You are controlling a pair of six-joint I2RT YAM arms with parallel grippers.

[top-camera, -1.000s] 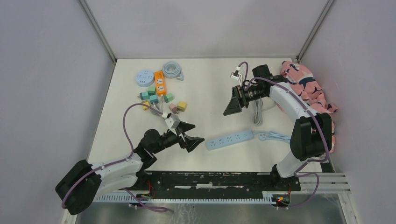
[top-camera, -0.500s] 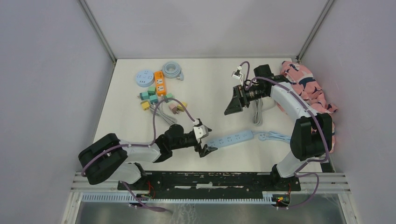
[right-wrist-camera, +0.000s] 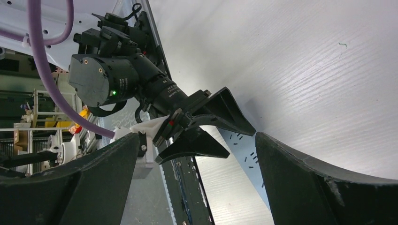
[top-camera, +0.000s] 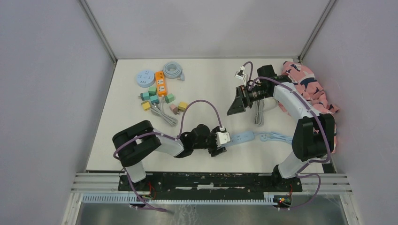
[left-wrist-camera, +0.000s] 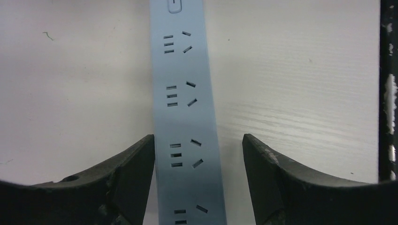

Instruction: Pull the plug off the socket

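Near the front edge of the table (top-camera: 263, 159), the left gripper (left-wrist-camera: 198, 138) straddles the power strip (left-wrist-camera: 185, 93), jaws partly open and unclamped. It should close squarely to pin it; the right gripper (right-wrist-camera: 198, 140) gapes empty.

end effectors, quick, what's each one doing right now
Left end effector: open, straddling the long light blue plastic power strip, not clamped.
Right end effector: open, holding nothing.

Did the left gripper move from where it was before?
Yes. The left gripper swung right to the blue power strip; its jaws now straddle that strip's left end.
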